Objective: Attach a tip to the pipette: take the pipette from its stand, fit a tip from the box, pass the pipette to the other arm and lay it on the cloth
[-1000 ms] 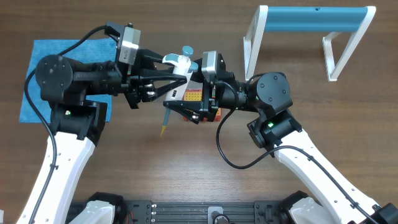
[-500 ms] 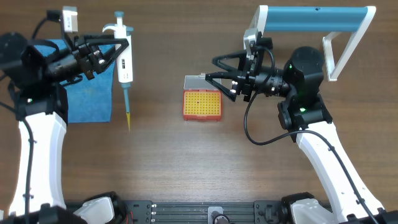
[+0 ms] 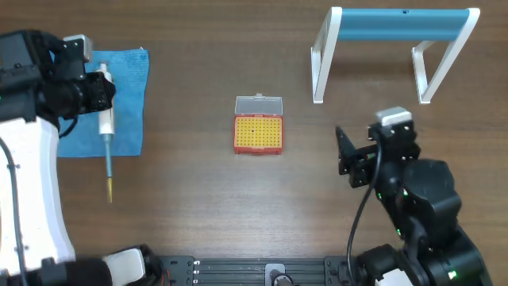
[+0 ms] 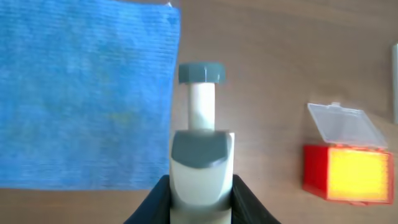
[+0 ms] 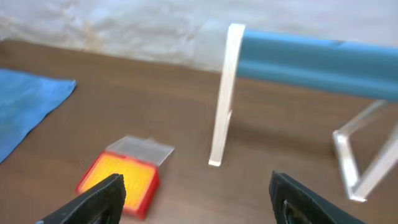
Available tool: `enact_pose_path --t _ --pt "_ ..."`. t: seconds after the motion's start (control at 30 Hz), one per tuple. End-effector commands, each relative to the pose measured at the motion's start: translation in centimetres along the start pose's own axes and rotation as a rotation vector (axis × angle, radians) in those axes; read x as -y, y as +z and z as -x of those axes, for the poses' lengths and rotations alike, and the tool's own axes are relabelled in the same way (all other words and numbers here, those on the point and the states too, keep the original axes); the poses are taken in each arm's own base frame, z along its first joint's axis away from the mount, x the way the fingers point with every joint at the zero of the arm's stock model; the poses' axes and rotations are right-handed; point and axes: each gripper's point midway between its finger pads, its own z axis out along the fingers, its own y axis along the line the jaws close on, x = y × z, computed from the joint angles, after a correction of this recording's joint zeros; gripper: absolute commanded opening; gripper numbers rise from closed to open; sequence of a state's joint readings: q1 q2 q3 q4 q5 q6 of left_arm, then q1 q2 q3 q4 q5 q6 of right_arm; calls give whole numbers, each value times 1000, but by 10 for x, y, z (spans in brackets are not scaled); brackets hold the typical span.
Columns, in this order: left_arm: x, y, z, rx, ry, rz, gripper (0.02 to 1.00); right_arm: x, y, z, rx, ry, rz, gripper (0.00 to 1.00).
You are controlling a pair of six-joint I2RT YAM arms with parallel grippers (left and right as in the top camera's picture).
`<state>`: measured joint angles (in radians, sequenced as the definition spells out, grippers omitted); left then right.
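Note:
My left gripper (image 3: 95, 95) is shut on the white pipette (image 3: 105, 131), holding it at the right part of the blue cloth (image 3: 127, 87). The pipette's shaft with a yellow tip (image 3: 109, 189) points toward the table's front edge, past the cloth's border. In the left wrist view the pipette's grey-capped head (image 4: 202, 149) sits between my fingers (image 4: 152, 202), with the cloth (image 4: 81, 93) beneath and beside it. My right gripper (image 3: 349, 155) is open with nothing in it, at the right side of the table, in front of the stand (image 3: 397, 28).
The red tip box (image 3: 258, 133) with its clear lid open lies mid-table, also seen as the tip box (image 5: 121, 177) and the tip box (image 4: 348, 174). The white-and-blue stand (image 5: 305, 62) is at the back right. Bare wood lies between box and cloth.
The left arm took the pipette from mid-table and carried it left to the cloth. The right gripper let go and drew back to the right.

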<state>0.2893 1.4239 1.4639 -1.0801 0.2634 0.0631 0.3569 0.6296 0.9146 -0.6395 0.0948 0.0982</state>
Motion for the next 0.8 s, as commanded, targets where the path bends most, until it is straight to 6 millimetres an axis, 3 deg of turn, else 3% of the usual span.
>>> enact_pose_path --t 0.03,0.13,0.3,0.47,0.63,0.8 --pt "-39 36 34 -148 92 125 25 45 -47 -59 -175 -59 -232 906" --pt "-54 73 48 -196 127 141 27 50 -60 -64 -166 -60 -255 906" --pt "-77 125 48 -259 194 169 27 62 -80 -68 -109 -58 -313 910" --pt "-89 175 71 -169 202 173 27 64 -97 -95 -156 -66 -310 908" --pt "-91 218 63 -179 156 121 27 63 -95 -98 -120 -44 -306 908" --pt "-97 247 56 -183 140 114 27 48 -69 -106 -108 -22 -230 908"
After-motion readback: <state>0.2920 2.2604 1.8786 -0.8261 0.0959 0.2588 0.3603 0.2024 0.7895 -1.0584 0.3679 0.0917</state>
